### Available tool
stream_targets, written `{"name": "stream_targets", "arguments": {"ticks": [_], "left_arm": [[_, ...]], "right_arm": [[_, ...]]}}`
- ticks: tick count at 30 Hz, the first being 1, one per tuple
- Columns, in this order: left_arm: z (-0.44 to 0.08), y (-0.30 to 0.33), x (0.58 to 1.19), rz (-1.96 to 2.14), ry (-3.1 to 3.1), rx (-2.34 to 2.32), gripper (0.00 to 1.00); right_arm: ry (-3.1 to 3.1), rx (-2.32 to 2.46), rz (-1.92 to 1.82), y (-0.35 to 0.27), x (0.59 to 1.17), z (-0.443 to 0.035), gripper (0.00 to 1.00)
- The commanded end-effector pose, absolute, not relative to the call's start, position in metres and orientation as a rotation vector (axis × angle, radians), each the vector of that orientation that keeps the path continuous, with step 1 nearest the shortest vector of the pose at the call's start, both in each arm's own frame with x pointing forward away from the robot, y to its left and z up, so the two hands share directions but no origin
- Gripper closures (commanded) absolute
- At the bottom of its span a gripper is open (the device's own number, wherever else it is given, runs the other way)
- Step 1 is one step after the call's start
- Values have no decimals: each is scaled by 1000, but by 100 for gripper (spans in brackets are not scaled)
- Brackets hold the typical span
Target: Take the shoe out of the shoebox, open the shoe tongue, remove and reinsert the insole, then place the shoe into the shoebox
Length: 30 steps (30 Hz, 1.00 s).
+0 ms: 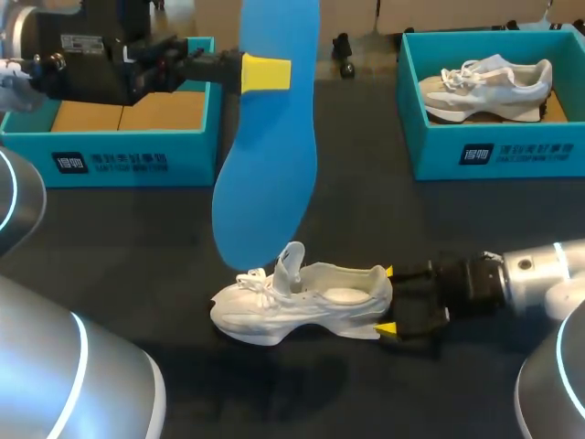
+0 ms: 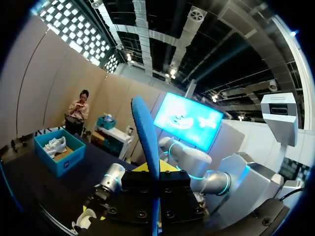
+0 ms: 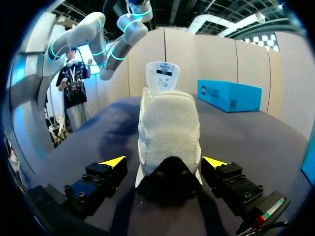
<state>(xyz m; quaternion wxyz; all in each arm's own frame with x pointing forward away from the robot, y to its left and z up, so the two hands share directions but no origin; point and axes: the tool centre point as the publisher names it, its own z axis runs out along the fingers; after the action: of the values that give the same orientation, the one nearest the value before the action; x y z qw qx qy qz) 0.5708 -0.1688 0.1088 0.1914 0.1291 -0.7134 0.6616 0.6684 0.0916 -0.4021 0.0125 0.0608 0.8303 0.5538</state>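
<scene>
A long blue insole point(image 1: 267, 174) hangs upright above the table, and my left gripper point(image 1: 267, 73) is shut on its upper part. In the left wrist view the insole point(image 2: 145, 142) stands edge-on between the fingers. Below it, a white shoe point(image 1: 302, 306) lies on the dark table with its tongue pulled up and its toe pointing left. My right gripper point(image 1: 388, 300) is at the shoe's heel, open, with one yellow tip on each side. In the right wrist view the heel point(image 3: 170, 132) sits between the fingers point(image 3: 113, 161) with a gap on both sides.
A teal shoebox point(image 1: 119, 160) with a bare cardboard floor stands at the back left, behind my left arm. A second teal shoebox point(image 1: 494, 155) at the back right holds another white shoe point(image 1: 489, 87). A small black object point(image 1: 344, 55) lies at the far edge.
</scene>
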Motion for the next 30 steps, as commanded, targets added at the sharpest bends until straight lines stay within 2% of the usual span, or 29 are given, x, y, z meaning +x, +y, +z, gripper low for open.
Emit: {"name": "stream_targets", "arguments": {"ticks": [1,12,30], "left_arm": [[110,-171,572,1854,-2005,362,100],[110,-171,572,1854,-2005,362,100],[110,-171,572,1854,-2005,362,100]], "right_arm": [[2721,209,1562,77,667,-377,0],[2950,267,1161,83,665,-343,0],[3192,306,671,102,664,-328,0]]}}
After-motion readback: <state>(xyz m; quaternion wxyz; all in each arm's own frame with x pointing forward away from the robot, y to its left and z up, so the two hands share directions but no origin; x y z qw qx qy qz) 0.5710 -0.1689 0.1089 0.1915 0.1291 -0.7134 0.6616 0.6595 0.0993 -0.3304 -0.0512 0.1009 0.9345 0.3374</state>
